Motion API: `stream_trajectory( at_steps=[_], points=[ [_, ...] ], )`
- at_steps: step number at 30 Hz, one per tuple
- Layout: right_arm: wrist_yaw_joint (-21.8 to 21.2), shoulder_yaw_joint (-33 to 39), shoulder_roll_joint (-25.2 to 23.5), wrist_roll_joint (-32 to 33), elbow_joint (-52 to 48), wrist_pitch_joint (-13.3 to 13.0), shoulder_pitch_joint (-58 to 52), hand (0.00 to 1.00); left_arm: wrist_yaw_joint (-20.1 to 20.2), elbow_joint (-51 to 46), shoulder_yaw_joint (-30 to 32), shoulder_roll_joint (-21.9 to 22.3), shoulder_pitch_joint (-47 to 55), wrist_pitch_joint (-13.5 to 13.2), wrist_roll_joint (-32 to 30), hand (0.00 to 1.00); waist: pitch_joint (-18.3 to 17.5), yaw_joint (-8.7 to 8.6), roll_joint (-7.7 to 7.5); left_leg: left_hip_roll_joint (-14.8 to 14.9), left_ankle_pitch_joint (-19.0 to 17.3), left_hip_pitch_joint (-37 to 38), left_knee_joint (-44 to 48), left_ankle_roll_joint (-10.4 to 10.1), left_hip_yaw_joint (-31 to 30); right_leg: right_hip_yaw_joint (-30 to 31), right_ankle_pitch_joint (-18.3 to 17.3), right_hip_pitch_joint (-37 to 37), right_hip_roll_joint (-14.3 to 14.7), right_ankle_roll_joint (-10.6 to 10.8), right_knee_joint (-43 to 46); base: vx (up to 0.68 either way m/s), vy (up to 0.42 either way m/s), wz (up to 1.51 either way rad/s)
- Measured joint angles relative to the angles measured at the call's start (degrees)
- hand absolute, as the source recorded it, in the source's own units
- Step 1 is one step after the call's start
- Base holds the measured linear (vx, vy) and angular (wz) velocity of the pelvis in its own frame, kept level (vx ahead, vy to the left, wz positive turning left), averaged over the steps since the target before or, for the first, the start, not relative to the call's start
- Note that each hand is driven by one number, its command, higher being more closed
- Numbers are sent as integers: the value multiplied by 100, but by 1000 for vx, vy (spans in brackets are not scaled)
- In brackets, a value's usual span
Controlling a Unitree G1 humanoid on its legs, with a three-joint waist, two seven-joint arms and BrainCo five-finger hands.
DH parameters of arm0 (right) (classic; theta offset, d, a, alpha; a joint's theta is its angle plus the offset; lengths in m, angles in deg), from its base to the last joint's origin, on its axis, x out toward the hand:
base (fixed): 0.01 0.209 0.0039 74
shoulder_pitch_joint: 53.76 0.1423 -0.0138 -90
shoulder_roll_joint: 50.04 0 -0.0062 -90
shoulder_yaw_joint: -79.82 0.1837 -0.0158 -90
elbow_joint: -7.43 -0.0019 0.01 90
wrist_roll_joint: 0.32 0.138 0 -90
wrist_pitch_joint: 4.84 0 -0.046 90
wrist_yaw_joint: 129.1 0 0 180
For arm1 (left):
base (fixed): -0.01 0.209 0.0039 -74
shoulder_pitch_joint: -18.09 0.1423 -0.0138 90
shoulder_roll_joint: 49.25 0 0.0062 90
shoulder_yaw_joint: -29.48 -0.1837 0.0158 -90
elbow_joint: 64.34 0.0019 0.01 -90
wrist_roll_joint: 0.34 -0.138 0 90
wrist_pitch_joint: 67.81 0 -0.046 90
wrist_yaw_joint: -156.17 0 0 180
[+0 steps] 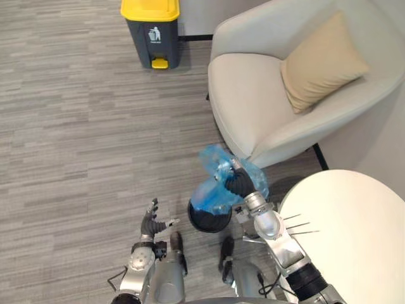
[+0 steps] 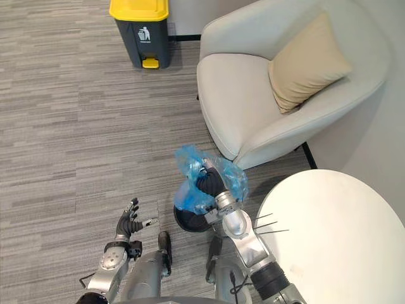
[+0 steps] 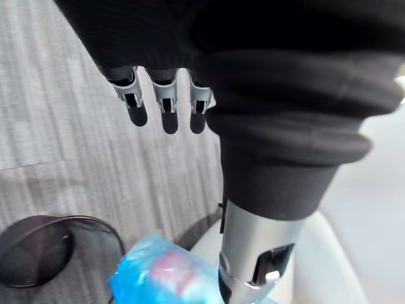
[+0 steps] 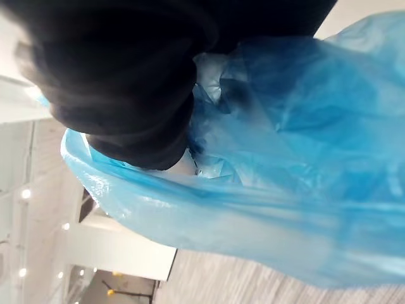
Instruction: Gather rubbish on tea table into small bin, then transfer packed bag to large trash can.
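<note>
Blue bag (image 1: pixel 215 197) round right hand (image 1: pixel 237 182) — over bin (image 1: pixel 205 223)

the right hand (image 2: pixel 209 182) is sunk in the crumpled top of a blue plastic bag (image 2: pixel 188 195), whose lower part hangs over a small black bin (image 2: pixel 187 221) on the grey carpet (image 2: pixel 63 126). the bin stands between a round white table (image 2: pixel 335 240) and the left hand (image 2: pixel 130 225), which hovers low, fingers spread, holding nothing. beyond is a cream armchair (image 2: pixel 237 101) with a tan cushion (image 2: pixel 307 60); a grey trash can with a yellow lid (image 2: pixel 140 28) stands well apart
</note>
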Motion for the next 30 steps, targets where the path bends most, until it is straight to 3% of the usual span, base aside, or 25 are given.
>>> stream_trajectory(
  at_steps=[2,4,5,8,9,10,12,14,15,17,18,19,20,22,26,30],
  points=[
    [84,67,-64,12,0,-13,51,100,-1,-344,8,-38,105,-16,0,0,-14,19,-18,-102,22,50,87,-18,-205,227,-345,280,-27,234,930,-118,-59,81],
    [171,65,-124,18,-6,-79,181,100,-9,-757,119,-38,307,-55,-4,0,-45,180,-43,-211,70,14,182,-65,-323,409,-558,826,-23,242,776,-201,-128,43],
    [204,48,-117,11,-11,-82,334,100,-12,-958,162,0,425,-73,-3,0,-139,310,13,-237,196,-184,203,-94,-383,389,-933,1013,60,115,169,-261,-123,27],
    [341,152,105,150,-57,-100,646,100,0,-1367,-89,205,669,-74,1,0,-346,411,394,-247,919,-735,-300,-200,-773,261,-1396,1042,330,-119,-959,-329,-139,54],
    [373,248,264,191,-27,-89,655,100,-1,-1420,-266,324,670,-66,2,0,-345,352,685,-148,1186,-757,-655,-215,-1028,-18,-1318,988,521,-202,-917,-445,-174,93],
    [429,305,377,237,34,-20,655,100,2,-1608,-464,332,699,-65,-2,0,-330,293,757,-103,1000,-643,-1060,-387,-1022,-249,-1217,922,551,-337,-864,-444,-146,106],
    [449,437,394,363,30,11,724,100,24,-1894,-655,283,539,-71,-12,0,-277,218,592,-85,641,-767,-804,-359,-529,-549,-1028,870,357,-487,-1052,-270,-50,80],
    [443,544,390,456,-12,11,804,100,92,-2025,-788,147,258,-89,-91,0,-290,79,566,-66,570,-747,-12,-264,-93,-801,-759,870,193,-516,-1264,-235,-39,74],
    [430,537,414,547,-66,9,814,100,117,-2038,-803,75,78,-136,-204,0,-304,-14,580,-1,414,-603,478,-87,75,-888,-633,867,132,-517,-1354,-260,-4,68],
    [358,528,469,638,-108,5,837,100,115,-2006,-908,-32,-370,-178,-292,0,-337,-94,620,128,-339,-92,730,-255,117,-998,-404,866,63,-472,-1552,-197,94,38],
    [308,531,496,660,-110,6,862,100,115,-1995,-972,-46,-546,-209,-384,0,-358,-122,635,137,-457,139,505,-353,98,-1022,-299,875,64,-415,-1672,-163,128,24],
    [284,515,503,665,-113,7,889,100,115,-1971,-1024,-49,-655,-230,-438,0,-371,-156,655,125,-466,293,192,-370,60,-1050,-211,879,70,-387,-1766,-131,146,23],
    [215,503,435,669,-117,9,922,100,117,-1776,-1186,-78,-941,-254,-618,0,-415,-206,607,-30,-194,548,-501,-408,41,-1082,18,883,20,-304,-2005,-109,148,16],
    [86,434,320,669,-124,9,944,100,125,-1566,-1507,-199,-1158,-246,-839,0,-525,-230,535,-209,188,759,-1210,-293,71,-1061,284,925,-12,-198,-2377,-106,149,7],
    [-113,-119,132,689,-130,20,1141,100,125,-1267,-1849,-188,-1264,-150,-1232,0,-624,-221,490,-377,485,1085,-1780,-144,195,-909,667,1134,-26,-66,-2876,-78,167,-15],
    [-324,-790,-36,848,-129,50,1477,100,127,-698,-2183,-164,-1615,-28,-1489,0,-709,-222,361,-416,532,1111,-1783,-107,280,-781,866,1210,-22,-37,-3110,-36,73,-13]
  ],
)
